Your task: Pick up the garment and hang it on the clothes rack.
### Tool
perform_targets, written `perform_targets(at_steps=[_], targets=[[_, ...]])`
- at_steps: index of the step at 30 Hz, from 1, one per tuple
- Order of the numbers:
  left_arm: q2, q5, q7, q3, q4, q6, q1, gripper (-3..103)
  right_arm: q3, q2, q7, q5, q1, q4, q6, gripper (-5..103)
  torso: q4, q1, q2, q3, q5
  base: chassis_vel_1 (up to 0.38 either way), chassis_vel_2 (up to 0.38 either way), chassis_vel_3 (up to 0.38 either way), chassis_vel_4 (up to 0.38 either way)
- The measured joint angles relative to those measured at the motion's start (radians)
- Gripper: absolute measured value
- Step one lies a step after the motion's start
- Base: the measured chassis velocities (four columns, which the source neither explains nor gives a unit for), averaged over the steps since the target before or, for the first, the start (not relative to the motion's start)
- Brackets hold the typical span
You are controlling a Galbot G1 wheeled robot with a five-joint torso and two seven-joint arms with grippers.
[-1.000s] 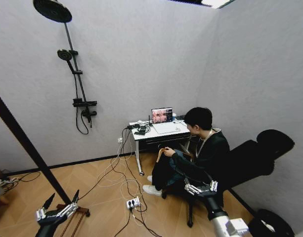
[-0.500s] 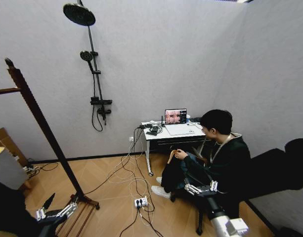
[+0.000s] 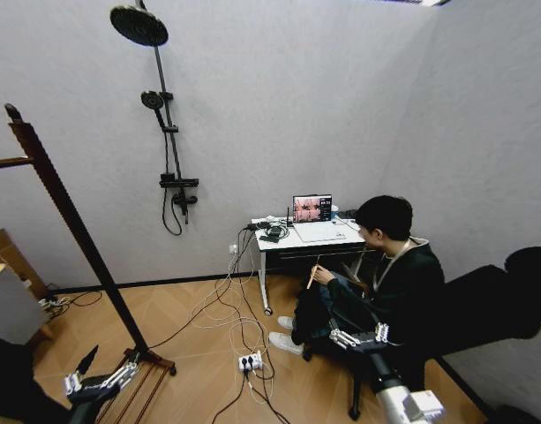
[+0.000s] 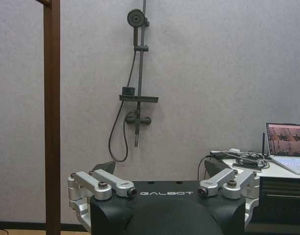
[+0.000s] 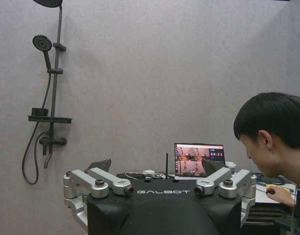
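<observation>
A seated person holds the black garment [image 3: 307,311] in the lap, one hand on its wooden hanger [image 3: 313,272]. The dark reddish-brown clothes rack [image 3: 76,234] leans across the left of the head view, its rail [image 3: 3,163] running off the left edge and its slatted base [image 3: 136,387] low on the floor. One upright of the clothes rack [image 4: 52,122] also stands close by in the left wrist view. My left gripper [image 3: 109,364] [image 4: 159,169] is open just in front of the rack's base. My right gripper [image 3: 356,335] [image 5: 155,165] is open, low in front of the person and apart from the garment.
A white desk [image 3: 288,240] with a laptop [image 3: 311,208] stands at the back wall, beside a wall shower fixture [image 3: 161,132]. Cables and a power strip [image 3: 248,360] lie on the wooden floor. Boxes [image 3: 7,291] and a dark shape [image 3: 14,384] sit at the left edge.
The head camera swung left since a second ago, bringing the rack's top and rail into view. The person has lifted the hanger a little. Both grippers stay open.
</observation>
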Motion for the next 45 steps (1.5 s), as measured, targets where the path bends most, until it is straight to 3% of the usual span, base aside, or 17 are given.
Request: perform_targets(at_steps=[45], targets=[[0.0, 0.0, 0.0, 0.0, 0.0, 0.0, 0.0, 100, 0.0, 0.0, 0.0, 0.0, 0.0, 0.0, 0.0, 100, 0.0, 0.0, 0.0, 0.0, 0.0001, 0.026, -0.018, -0.008, 0.034]])
